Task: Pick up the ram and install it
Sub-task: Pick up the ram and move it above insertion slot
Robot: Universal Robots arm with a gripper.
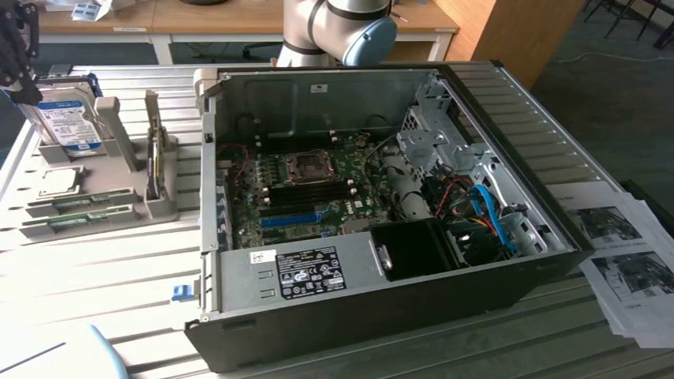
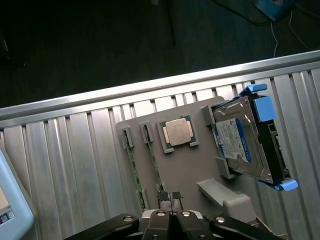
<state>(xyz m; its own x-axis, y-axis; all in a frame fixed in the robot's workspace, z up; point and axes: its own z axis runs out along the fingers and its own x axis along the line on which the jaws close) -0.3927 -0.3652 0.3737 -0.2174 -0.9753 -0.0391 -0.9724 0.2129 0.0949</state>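
Above parts tray (image 2: 190, 165) | claw (image 2: 169, 196) closed, empty | ram (image 2: 132, 162) edge-on in slot, barely legible

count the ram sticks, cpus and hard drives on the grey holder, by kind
ram sticks: 2
cpu: 1
hard drive: 1
total: 4
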